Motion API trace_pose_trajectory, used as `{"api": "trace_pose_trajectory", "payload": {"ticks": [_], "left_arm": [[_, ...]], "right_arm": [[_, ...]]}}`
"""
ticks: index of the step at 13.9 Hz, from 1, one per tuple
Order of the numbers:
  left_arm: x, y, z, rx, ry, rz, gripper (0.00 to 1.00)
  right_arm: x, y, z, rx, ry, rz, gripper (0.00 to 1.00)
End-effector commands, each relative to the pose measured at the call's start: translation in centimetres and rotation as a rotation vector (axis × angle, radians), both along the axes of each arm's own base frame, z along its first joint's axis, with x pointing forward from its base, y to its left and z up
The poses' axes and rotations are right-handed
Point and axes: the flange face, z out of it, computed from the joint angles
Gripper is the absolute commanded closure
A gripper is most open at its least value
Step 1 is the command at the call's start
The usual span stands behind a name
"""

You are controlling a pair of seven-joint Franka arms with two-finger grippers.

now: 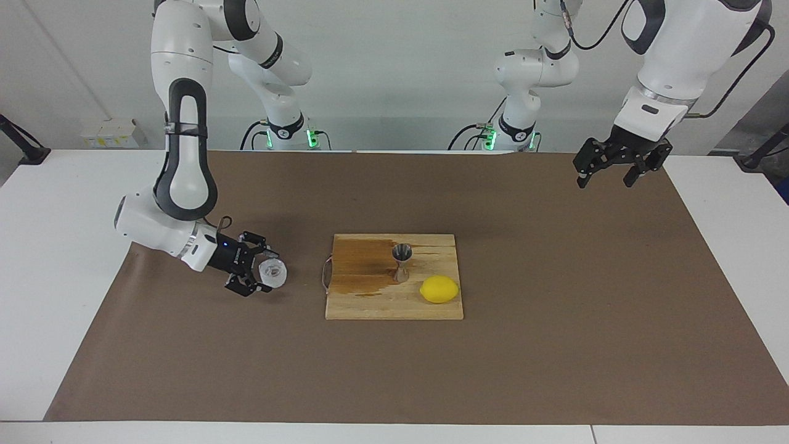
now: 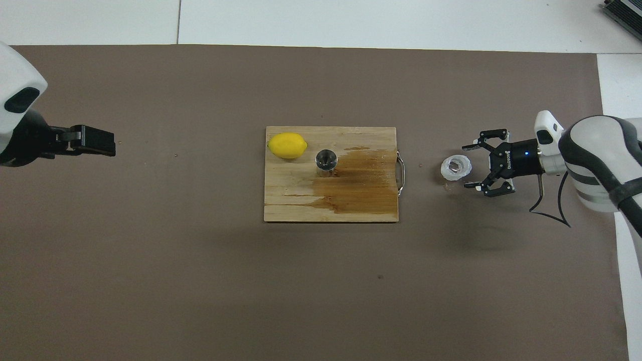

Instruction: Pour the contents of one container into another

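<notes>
The small clear cup point(image 1: 273, 273) point(image 2: 456, 167) stands on the brown mat toward the right arm's end of the table. My right gripper point(image 1: 266, 272) point(image 2: 466, 167) is low and slants down beside it, open, with one fingertip on each side of the cup's outer edge; I cannot tell whether they touch it. The steel jigger point(image 1: 402, 262) point(image 2: 326, 161) stands upright on the wooden board point(image 1: 370, 303) point(image 2: 296, 208). My left gripper point(image 1: 606, 180) point(image 2: 95, 141) hangs open and empty above the mat at the left arm's end.
A yellow lemon point(image 1: 439, 289) point(image 2: 287, 145) lies on the board beside the jigger. A dark wet stain point(image 1: 363, 265) point(image 2: 361, 183) covers the board's half toward the cup. A metal handle point(image 2: 400, 173) sticks out of the board toward the cup.
</notes>
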Motion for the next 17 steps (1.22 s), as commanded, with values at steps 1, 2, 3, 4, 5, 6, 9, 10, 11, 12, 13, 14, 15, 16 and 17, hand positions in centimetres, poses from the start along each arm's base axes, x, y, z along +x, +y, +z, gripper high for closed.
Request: {"api": "trace_pose_trajectory", "payload": {"ticks": [1,2,3,4,5,6,9,10,11,12,13,14,15,16,17], "left_arm": [[-0.9,-0.2,-0.7,0.024,0.042,-0.021,0.0],[-1.4,-0.1,-1.1,0.027,0.052,-0.024,0.0],[-1.6,0.1,-1.2,0.027,0.057,-0.019,0.0],[-1.6,0.2,-1.2,0.026,0.057,-0.009,0.0],[-1.6,0.3,-1.2,0.026,0.053,-0.005,0.0],[-1.6,0.2,-1.2,0.026,0.051,-0.005,0.0],[-1.6,0.2,-1.2,0.026,0.051,-0.005,0.0],[-1.6,0.2,-1.1,0.025,0.05,-0.005,0.0],[-1.6,0.2,-1.2,0.026,0.051,-0.005,0.0],[-1.6,0.2,-1.1,0.026,0.051,-0.005,0.0],[-1.6,0.2,-1.1,0.025,0.05,-0.005,0.0],[-1.6,0.2,-1.1,0.025,0.05,-0.005,0.0],[-1.6,0.2,-1.1,0.025,0.05,-0.005,0.0],[-1.6,0.2,-1.2,0.026,0.051,-0.005,0.0],[-1.6,0.2,-1.1,0.025,0.05,-0.005,0.0]], "right_arm": [[-0.2,0.4,-1.1,-0.009,-0.024,-0.001,0.07],[-0.2,0.2,-1.0,-0.011,-0.025,-0.007,0.35],[-0.2,0.3,-1.1,-0.012,-0.025,-0.004,0.52],[-0.2,0.3,-1.1,-0.012,-0.024,-0.002,0.65],[-0.2,0.3,-1.1,-0.013,-0.023,-0.005,0.7],[-0.1,0.4,-0.7,-0.015,-0.028,-0.007,0.73],[0.1,0.4,0.1,-0.016,-0.023,-0.024,0.77],[0.2,0.8,0.7,-0.017,-0.02,-0.033,0.78],[0.3,1.6,1.8,-0.02,-0.017,-0.041,0.78],[0.4,2.8,3.3,-0.035,-0.012,-0.044,0.78],[0.5,4.3,4.9,-0.083,-0.002,-0.04,0.78],[0.6,5.6,6.6,-0.132,0.011,-0.062,0.78],[0.6,7.6,8.1,-0.157,0.03,-0.078,0.78],[0.5,9.9,9.0,-0.167,0.052,-0.088,0.78],[0.5,11.5,10.0,-0.174,0.07,-0.11,0.78]]}}
